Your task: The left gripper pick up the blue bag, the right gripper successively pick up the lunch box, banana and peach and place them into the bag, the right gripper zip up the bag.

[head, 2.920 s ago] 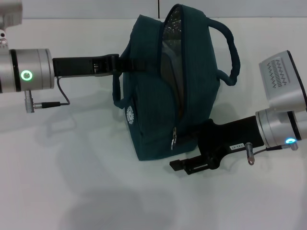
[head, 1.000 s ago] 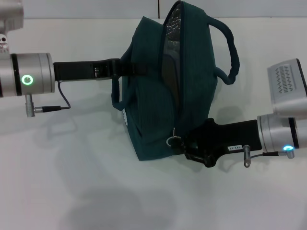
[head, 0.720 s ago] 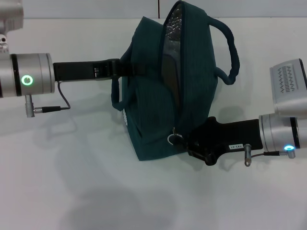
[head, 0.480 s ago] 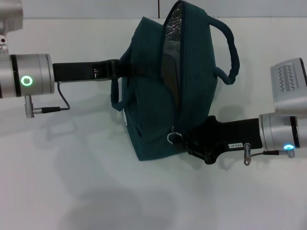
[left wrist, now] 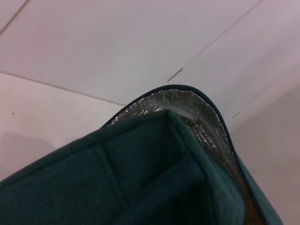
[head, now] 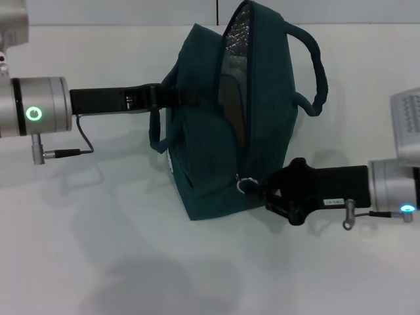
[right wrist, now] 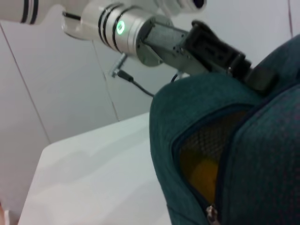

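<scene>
The dark teal-blue bag point(head: 223, 125) stood upright on the white table, zipper open, silver lining showing.

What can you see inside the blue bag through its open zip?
Inside the blue bag, the head view shows silver foil lining and a mesh panel. The right wrist view shows something yellow behind the mesh; its identity is unclear. The bag's walls cover everything else.

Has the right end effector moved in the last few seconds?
Yes. The right end effector closed on the zipper pull at the bag's lower corner.
</scene>
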`<state>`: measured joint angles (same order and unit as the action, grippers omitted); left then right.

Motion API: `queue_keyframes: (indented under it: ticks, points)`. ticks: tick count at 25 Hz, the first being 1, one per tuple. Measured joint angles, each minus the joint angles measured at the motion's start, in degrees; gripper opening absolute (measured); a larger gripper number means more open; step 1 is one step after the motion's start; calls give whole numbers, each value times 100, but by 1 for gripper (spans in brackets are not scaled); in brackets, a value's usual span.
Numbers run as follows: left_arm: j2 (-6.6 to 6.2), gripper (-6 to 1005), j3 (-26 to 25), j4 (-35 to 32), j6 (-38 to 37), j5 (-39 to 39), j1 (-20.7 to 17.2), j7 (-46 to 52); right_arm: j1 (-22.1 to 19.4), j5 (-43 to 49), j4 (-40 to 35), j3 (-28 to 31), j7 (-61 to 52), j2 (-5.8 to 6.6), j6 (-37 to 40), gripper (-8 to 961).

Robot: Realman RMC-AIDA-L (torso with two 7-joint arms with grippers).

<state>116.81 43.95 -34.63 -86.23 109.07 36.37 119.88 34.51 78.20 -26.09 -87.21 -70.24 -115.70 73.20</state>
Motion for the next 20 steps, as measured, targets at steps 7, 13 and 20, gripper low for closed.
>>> queue_keyframes:
  ticks: [7,13,20]
  points:
    - [0,50,-10,0,5,-101,-16,-66,-493,-111,-284,425,506,15,522,16]
    - [0,50,-9,0,26,-192,-16,-88,-614,-125,-202,866,943,3,1044,16]
    - [0,50,-9,5,21,-244,-3,-100,-622,-180,-202,900,1103,2,1220,16]
